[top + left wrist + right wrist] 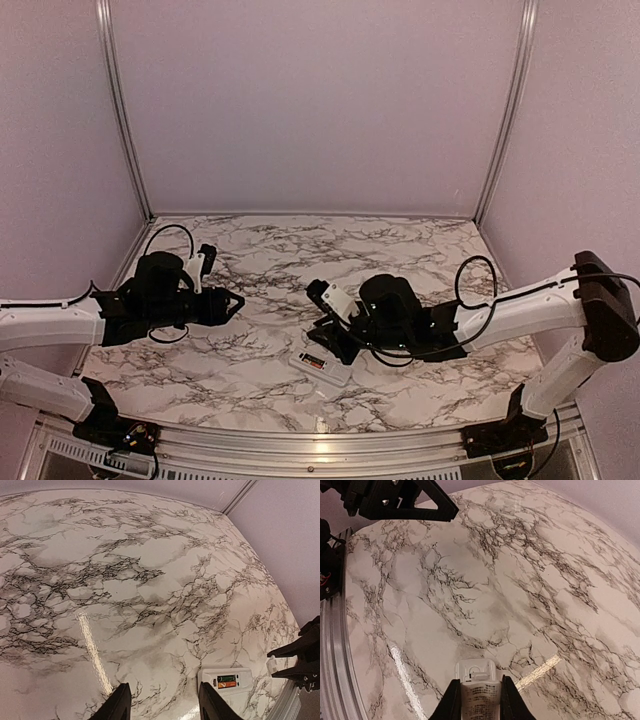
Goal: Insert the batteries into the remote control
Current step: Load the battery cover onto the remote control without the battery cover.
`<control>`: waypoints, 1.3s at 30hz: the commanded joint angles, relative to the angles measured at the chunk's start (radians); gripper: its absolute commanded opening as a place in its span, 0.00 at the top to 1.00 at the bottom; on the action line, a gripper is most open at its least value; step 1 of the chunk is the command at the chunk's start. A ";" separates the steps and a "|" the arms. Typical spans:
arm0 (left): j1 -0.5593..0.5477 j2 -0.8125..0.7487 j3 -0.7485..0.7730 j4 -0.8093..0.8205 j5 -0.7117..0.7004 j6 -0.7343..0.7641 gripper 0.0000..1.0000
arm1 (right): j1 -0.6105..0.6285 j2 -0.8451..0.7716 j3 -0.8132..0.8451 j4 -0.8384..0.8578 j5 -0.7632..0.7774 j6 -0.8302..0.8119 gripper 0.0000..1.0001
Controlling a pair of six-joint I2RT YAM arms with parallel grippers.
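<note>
Right wrist view showed my right pincer (479, 682) clamped on a small white plastic cover (476, 671). My left pincer (162, 689) hung open, empty. On the marble-patterned table (250, 350) lay the flat white rectangular remote control (245, 679), slim red batteries (227, 681) in its recess.

Overhead rear view, two wrist close-ups

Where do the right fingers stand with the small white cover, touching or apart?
Touching. The right wrist view shows the cover wedged between both fingers, no gap on either side.
</note>
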 commanded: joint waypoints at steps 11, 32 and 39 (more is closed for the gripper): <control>0.006 0.015 0.018 0.016 -0.006 -0.017 0.50 | 0.020 0.059 -0.117 0.296 0.052 0.022 1.00; 0.006 -0.001 0.021 -0.007 -0.031 -0.021 0.22 | 0.065 0.161 -0.131 0.373 0.071 0.012 1.00; 0.006 -0.008 0.020 -0.010 -0.029 -0.021 0.22 | 0.068 0.179 -0.141 0.395 0.076 -0.005 1.00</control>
